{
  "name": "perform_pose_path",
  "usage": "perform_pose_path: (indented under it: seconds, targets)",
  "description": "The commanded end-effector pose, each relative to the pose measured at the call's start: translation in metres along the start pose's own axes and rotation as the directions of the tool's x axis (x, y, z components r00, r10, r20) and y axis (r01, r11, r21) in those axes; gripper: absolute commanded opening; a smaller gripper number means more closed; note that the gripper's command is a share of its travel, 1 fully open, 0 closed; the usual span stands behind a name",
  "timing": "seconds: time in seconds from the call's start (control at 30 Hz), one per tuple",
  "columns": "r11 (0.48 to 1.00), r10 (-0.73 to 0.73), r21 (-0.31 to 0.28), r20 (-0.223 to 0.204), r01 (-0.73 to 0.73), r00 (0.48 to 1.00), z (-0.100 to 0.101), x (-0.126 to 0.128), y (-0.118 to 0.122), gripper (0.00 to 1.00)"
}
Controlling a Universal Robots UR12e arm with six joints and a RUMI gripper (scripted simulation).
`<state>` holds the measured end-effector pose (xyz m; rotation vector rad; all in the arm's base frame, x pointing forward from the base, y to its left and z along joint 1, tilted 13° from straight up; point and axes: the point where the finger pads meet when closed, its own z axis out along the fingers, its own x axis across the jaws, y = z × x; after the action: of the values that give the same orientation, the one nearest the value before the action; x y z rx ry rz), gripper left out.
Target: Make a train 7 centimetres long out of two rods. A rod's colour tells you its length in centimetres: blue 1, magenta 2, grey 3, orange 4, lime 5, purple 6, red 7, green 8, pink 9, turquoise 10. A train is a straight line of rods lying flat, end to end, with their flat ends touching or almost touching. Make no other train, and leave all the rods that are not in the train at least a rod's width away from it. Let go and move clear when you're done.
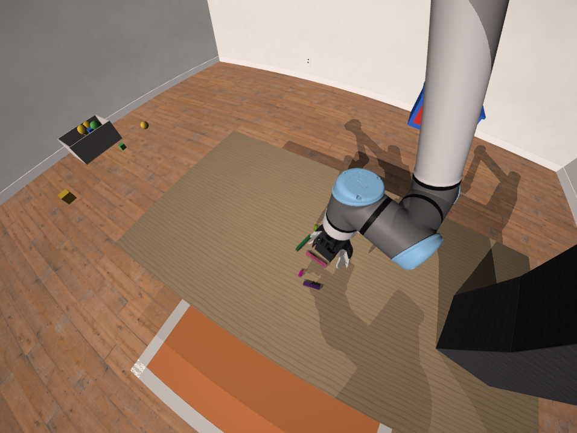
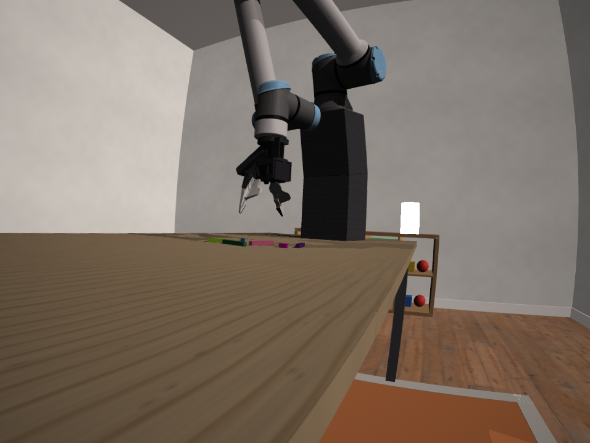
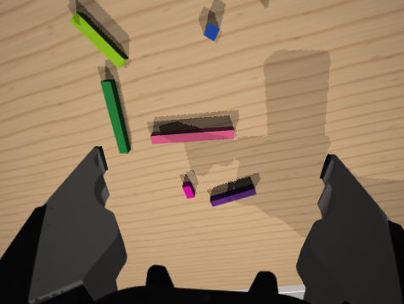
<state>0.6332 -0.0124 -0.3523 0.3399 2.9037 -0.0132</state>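
Several rods lie flat and apart on the wooden table [image 1: 209, 209] [image 2: 142, 310]. In the wrist view a lime rod [image 3: 99, 39] [image 1: 315, 227] [image 2: 214, 240] is top left, a green rod [image 3: 115, 115] [image 1: 303, 242] [image 2: 233, 242] lies below it, and a small blue rod [image 3: 211, 31] [image 2: 242, 239] is at the top. A pink rod [image 3: 192, 136] [image 1: 316, 259] [image 2: 261, 243] lies in the middle. A magenta rod [image 3: 188, 189] [image 1: 301, 272] [image 2: 283, 245] and a purple rod [image 3: 232, 196] [image 1: 312, 284] [image 2: 300, 245] lie nearest. My gripper [image 3: 212, 151] [image 1: 332, 251] [image 2: 260, 210] is open and empty, hanging well above the pink rod.
The black robot base [image 1: 513, 326] [image 2: 333, 190] stands at the table's far side. A wooden shelf [image 2: 424, 271] with balls and blocks stands beyond the table. On the floor are an orange mat [image 1: 242, 372], a dark bin [image 1: 88, 137] of balls and a blue box [image 1: 417, 114].
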Motion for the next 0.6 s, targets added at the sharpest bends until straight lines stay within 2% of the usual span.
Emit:
perform_pose_path:
  seconds: [0.0,0.2,0.27,0.57]
  targets:
    - [0.986,-0.167,-0.004,0.001,0.167,0.986,-0.001,-0.003,0.010,1.00]
    - [0.929,-0.369,-0.003,0.002,0.369,0.929,-0.001,-0.006,0.024,1.00]
    - [0.929,-0.369,-0.003,0.002,0.369,0.929,-0.001,-0.006,0.024,1.00]
    - [0.769,-0.639,-0.002,0.004,0.639,0.769,-0.002,-0.009,0.046,1.00]
